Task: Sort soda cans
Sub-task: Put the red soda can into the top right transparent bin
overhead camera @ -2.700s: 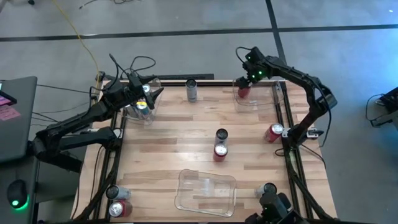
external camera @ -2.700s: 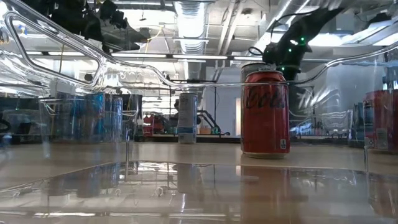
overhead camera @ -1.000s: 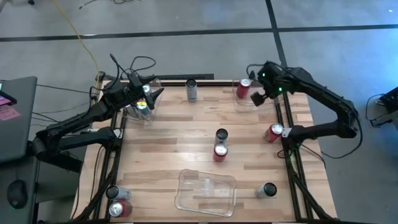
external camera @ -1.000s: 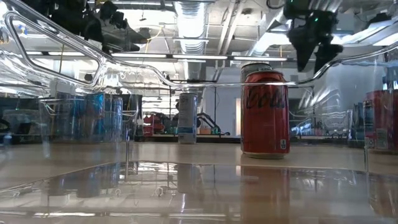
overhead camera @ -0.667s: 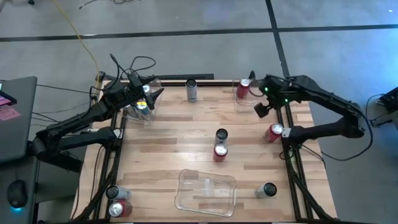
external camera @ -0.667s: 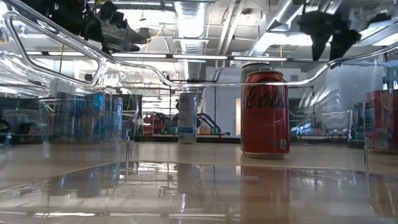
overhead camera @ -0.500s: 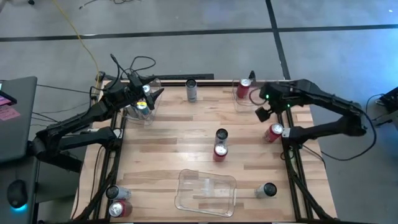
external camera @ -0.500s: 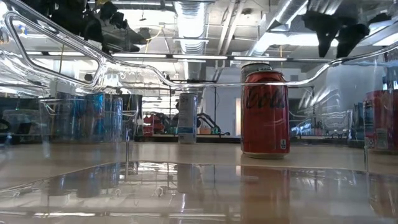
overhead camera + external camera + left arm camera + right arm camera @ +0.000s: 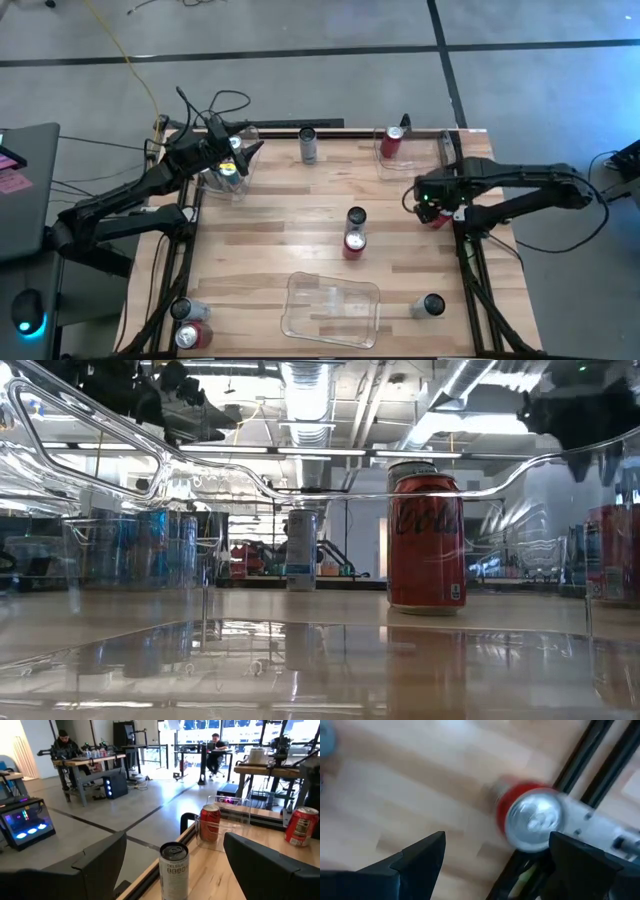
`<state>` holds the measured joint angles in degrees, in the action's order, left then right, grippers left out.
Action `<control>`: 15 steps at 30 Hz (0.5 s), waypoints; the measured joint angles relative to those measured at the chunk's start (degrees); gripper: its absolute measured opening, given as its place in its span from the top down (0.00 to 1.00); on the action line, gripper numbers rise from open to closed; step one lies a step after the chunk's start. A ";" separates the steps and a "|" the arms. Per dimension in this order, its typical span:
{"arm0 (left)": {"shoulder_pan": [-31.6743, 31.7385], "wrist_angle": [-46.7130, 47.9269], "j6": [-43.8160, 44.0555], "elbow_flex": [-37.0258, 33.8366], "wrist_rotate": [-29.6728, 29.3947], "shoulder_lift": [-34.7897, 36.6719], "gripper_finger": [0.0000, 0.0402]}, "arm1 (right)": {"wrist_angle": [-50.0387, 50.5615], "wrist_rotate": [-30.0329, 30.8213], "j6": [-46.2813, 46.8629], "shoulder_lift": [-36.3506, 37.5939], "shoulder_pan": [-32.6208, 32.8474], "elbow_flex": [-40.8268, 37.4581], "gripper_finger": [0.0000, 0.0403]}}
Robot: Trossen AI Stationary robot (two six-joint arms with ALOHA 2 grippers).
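Red, seemingly round-topped can [image 9: 532, 817] beneath right gripper [image 9: 492, 857]

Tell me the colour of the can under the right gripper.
Red, with a silver top; the can shows best in the right wrist view.

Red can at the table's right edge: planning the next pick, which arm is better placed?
Right. The right gripper hovers open just above that red can; the left gripper waits over the far-left bin.

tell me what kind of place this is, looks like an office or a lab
Most likely a robotics lab or open workshop: people sit at workbenches crowded with equipment, ducts and strip lights run along a bare ceiling, and the wooden table stands on a polished concrete floor.
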<state>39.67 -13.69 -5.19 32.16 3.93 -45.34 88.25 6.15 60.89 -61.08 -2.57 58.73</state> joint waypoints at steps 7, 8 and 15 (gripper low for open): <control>-0.01 -0.70 -0.61 0.00 0.01 0.00 0.17 | -0.13 -0.48 6.90 2.66 3.74 -4.31 0.08; -0.01 -0.73 -0.61 0.00 0.01 0.00 0.17 | -0.10 0.13 7.56 3.18 3.86 -4.80 0.08; -0.01 -1.10 -0.65 0.00 0.01 0.00 0.17 | -0.57 1.13 9.21 6.60 2.73 -7.69 0.08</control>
<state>39.66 -14.78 -5.85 32.16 3.95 -45.34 87.68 7.28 70.10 -54.48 0.16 51.03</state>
